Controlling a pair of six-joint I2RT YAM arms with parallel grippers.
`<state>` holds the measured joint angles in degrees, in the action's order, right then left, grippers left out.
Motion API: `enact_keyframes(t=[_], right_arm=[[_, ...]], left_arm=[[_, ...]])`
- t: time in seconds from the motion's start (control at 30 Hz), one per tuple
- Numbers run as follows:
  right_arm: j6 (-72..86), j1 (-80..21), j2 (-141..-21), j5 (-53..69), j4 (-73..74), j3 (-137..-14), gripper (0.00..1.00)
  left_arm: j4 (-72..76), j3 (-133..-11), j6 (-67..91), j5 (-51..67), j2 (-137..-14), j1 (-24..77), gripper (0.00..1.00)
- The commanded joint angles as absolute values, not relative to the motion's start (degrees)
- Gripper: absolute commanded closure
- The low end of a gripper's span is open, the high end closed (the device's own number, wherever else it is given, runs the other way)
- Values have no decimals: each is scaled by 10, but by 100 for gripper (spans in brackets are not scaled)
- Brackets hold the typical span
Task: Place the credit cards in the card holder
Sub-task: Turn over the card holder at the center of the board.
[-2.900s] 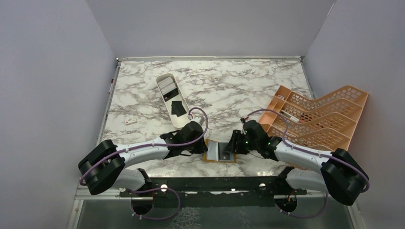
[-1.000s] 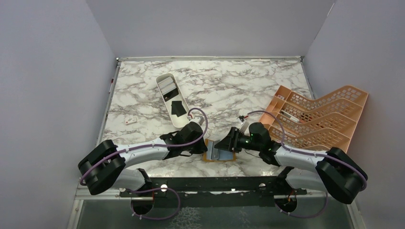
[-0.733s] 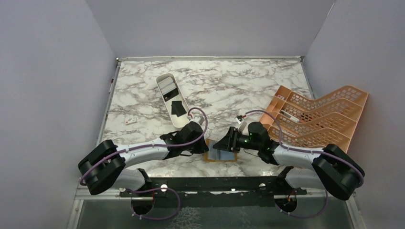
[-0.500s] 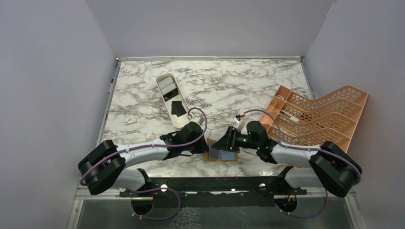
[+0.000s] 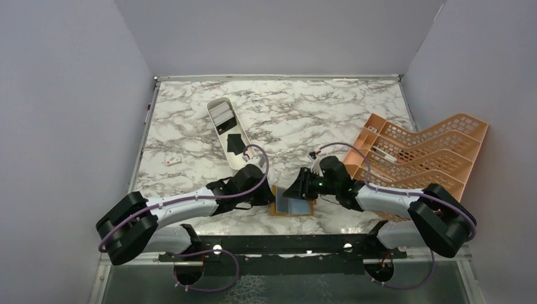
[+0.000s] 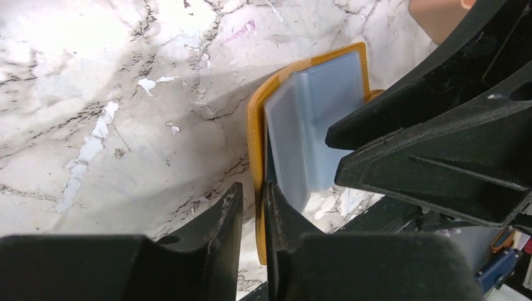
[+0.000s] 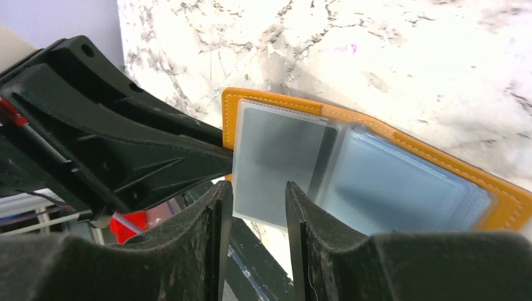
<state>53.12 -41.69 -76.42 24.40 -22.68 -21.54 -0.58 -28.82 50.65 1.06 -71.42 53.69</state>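
Note:
The orange card holder (image 5: 292, 205) lies open near the table's front edge, its clear sleeves showing. My left gripper (image 5: 271, 195) is opening slightly at the left edge of its orange cover (image 6: 255, 135), with the edge loose between the jaws (image 6: 252, 191). My right gripper (image 5: 296, 190) is open a little. Its fingers sit on either side of a raised clear sleeve (image 7: 276, 157) of the holder (image 7: 276, 102) and hold no card. A black credit card (image 5: 235, 144) and grey-silver cards (image 5: 221, 114) lie in the white oval tray (image 5: 214, 104).
A large orange lattice rack (image 5: 418, 158) stands at the right. A small white object (image 5: 172, 160) lies at the left. The black frame rail (image 5: 278, 244) runs just in front of the holder.
My right gripper has moved left over the card holder and lifted a clear sleeve toward the left side. The left gripper has started to open at the cover; its arm shifted slightly.

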Motion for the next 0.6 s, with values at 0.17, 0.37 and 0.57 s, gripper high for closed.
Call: enact_keyframes(t=[0.17, 0.37, 0.57], right_arm=[[454, -421, -667, 134, 14, -238, 61], [440, -421, -641, 121, 57, -249, 61], [436, -421, -620, 124, 73, -249, 61]], left_arm=[[-40, -291, 511, -42, -644, 535, 63], [-75, -330, 473, -65, -638, 535, 61], [-171, -425, 367, -133, -649, 521, 57]])
